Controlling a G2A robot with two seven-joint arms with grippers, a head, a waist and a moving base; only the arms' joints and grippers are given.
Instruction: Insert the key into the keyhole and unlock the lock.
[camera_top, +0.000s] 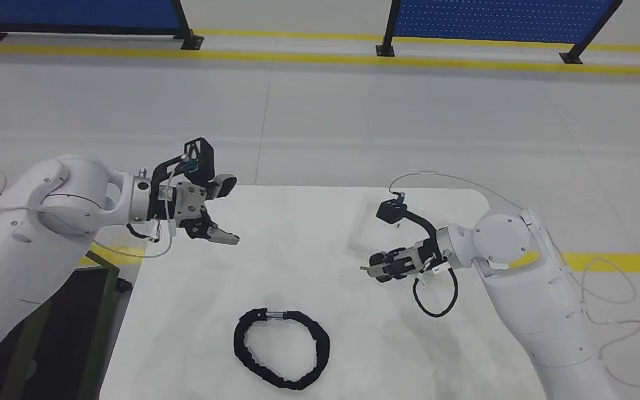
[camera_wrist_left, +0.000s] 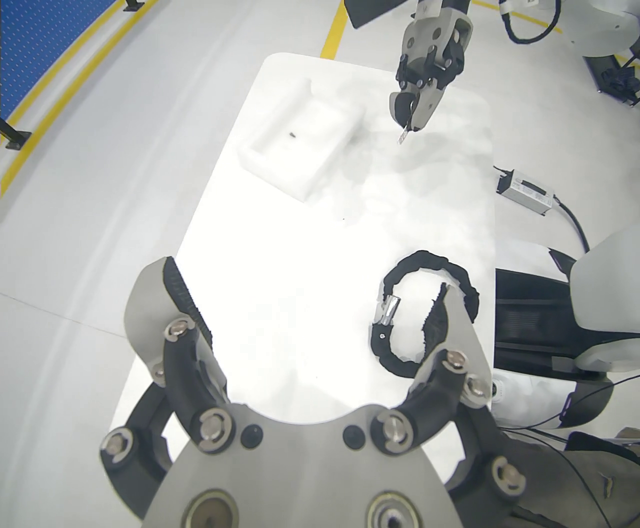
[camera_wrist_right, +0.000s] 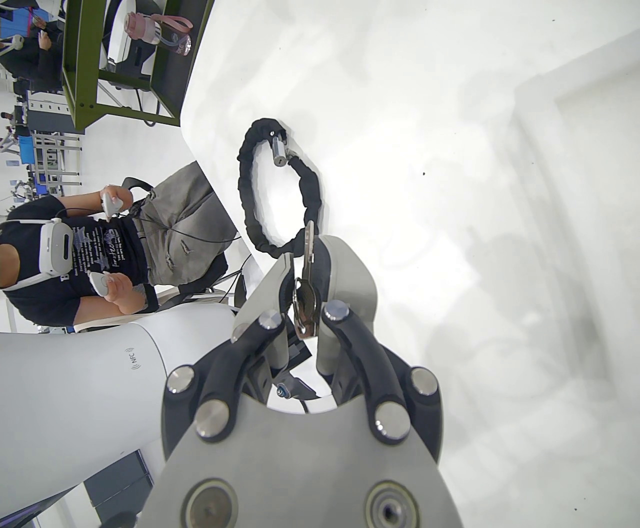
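Looking at the top view, I see my right gripper clenched on the key, and the blade sticks out past the fingertips. It hangs above the right part of the white table, well apart from the chain lock. The chain lock lies flat near the front edge as a closed black loop, with its silver cylinder on the far side of the loop. My left gripper is released, jaws wide, above the left part of the table. A white tray stands near the far edge.
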